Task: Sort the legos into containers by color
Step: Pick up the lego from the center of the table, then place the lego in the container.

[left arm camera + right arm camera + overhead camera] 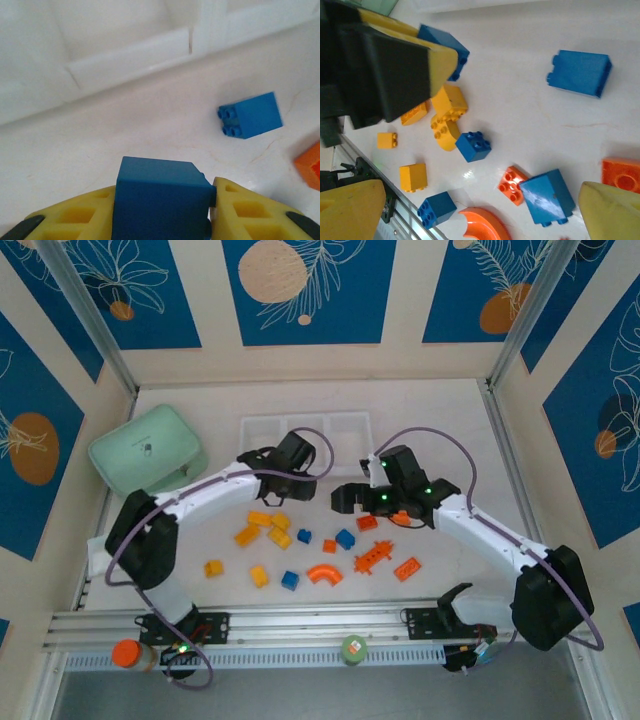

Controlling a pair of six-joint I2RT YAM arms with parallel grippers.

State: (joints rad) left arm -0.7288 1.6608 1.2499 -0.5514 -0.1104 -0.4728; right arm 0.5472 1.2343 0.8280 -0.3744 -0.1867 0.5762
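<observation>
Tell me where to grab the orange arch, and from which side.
Come straight down from above: the arch lies flat, so it offers little height from the side. Pinch across the curved band near its middle, one jaw inside the bend and one outside. The blue brick on its left probably crowds that end.

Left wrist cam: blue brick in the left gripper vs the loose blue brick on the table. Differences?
The held blue brick sits between the left gripper's yellow fingers; the loose blue brick lies free on the table. The held blue brick shows smooth faces; the loose blue brick is tipped on its side, studs facing sideways. Both are blue, blocky and outside the tray.
</observation>
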